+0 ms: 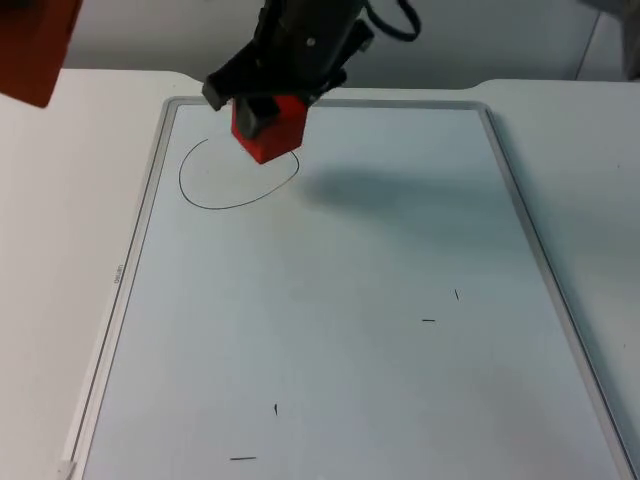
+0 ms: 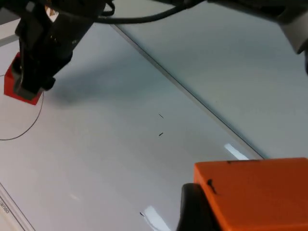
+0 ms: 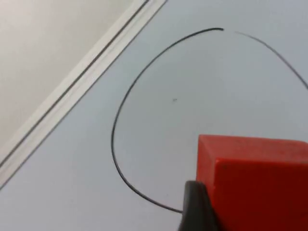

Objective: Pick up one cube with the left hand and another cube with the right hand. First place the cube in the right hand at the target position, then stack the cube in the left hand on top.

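1. My right claw (image 1: 268, 125) is gripping the red cube (image 1: 270, 132), closed on it, over the right part of the drawn circle (image 1: 200, 180) on the whiteboard (image 1: 330, 300).
2. The left wrist view suggests the red cube is well above the board, at the circle's edge; it is not touching.
3. My left claw (image 2: 202, 211) is gripping the orange cube (image 2: 255, 192) and waiting well apart from the circle, raised near the board's far left corner.
4. Judged progress: both pickups are done.
5. Remaining: I am yet to release the red cube inside the circle, then stack the orange cube on top.
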Tool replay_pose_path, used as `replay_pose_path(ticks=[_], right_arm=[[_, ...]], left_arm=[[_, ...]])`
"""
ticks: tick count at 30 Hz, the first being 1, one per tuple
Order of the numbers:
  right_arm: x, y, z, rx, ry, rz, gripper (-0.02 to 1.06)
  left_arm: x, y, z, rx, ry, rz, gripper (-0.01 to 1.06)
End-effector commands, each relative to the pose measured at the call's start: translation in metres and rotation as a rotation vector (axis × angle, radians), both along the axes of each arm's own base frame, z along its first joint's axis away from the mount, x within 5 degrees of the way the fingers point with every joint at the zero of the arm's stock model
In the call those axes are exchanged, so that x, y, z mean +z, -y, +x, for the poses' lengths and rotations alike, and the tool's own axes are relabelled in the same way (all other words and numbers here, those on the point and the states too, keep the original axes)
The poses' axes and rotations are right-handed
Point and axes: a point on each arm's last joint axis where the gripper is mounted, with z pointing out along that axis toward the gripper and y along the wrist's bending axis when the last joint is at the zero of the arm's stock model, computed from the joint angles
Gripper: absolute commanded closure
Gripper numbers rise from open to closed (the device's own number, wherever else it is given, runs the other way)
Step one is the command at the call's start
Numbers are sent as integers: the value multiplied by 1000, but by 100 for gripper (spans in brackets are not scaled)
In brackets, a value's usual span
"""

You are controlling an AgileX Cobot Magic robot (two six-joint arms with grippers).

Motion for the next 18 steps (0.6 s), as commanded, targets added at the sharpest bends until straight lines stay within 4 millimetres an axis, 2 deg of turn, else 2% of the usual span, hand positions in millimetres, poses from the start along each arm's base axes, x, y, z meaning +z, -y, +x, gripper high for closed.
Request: replay_pose_path(ticks=[1,2,18], right_arm=[[-8,-7,2,15,-6,25,105],[-18,-8,3,15,-11,23,105],[-51,-14,12,32,57,52,105]], left_arm=[[1,1,-1,-3,-2,-18,105],[1,1,-1,-3,-2,-18,105],[1,1,-1,-3,-2,-18,105]])
